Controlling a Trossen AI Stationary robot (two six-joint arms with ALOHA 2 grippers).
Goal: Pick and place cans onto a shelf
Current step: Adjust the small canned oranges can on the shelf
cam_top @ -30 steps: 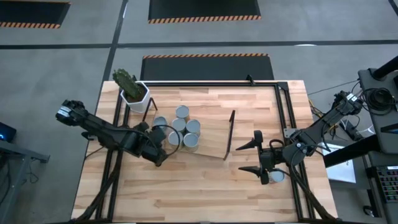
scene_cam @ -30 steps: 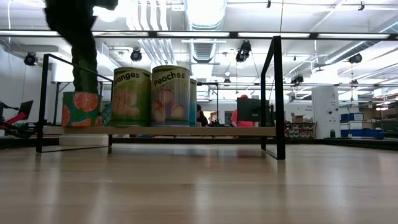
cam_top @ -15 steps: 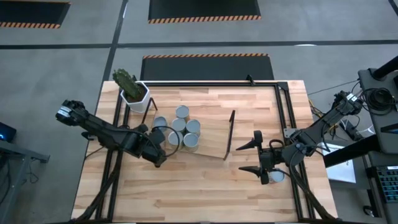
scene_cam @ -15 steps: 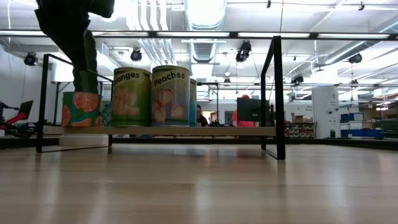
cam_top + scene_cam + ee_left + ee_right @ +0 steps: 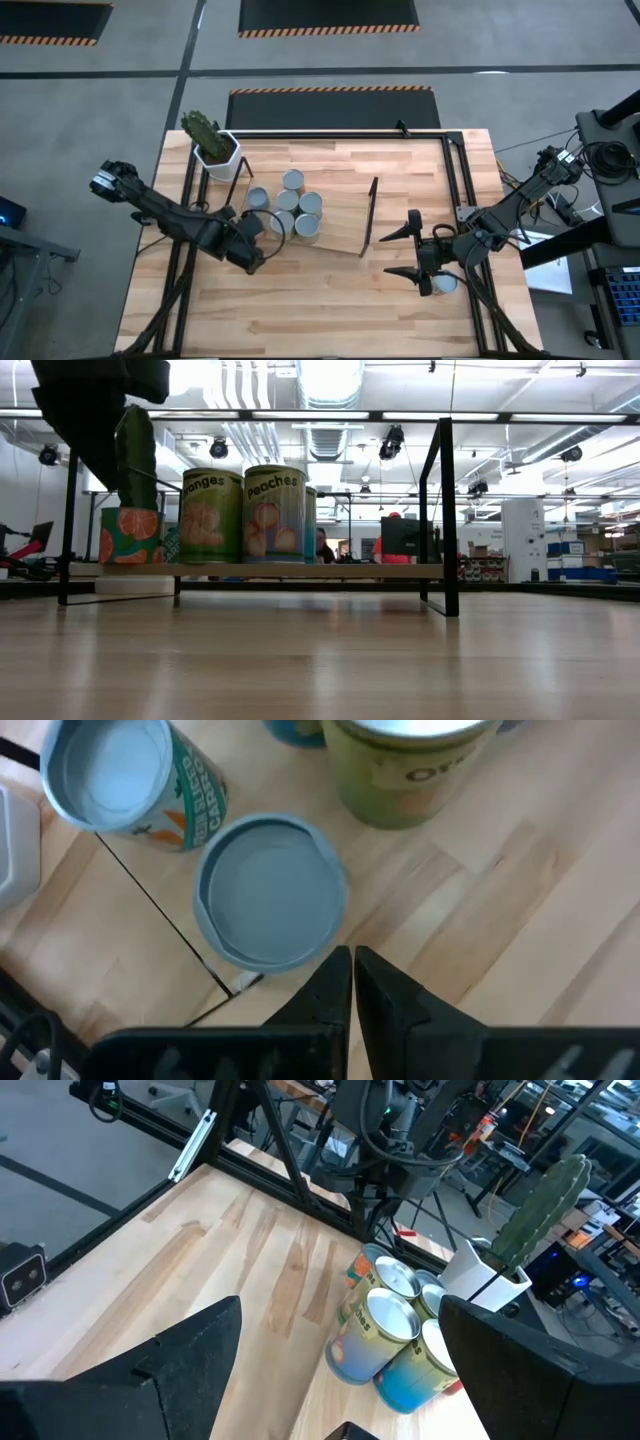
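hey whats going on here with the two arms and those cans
Two robot arms are putting cans on a low wooden shelf. A cluster of cans stands on its left part, beside a potted cactus. The left gripper is shut and empty, just in front of that cluster. The right gripper is open beyond the shelf's right end, holding nothing, with one more can under that arm.

A white pot (image 5: 219,157) with a green cactus (image 5: 201,129) stands at the table's (image 5: 330,300) upper left. Black mats (image 5: 327,14) lie on the grey floor above.
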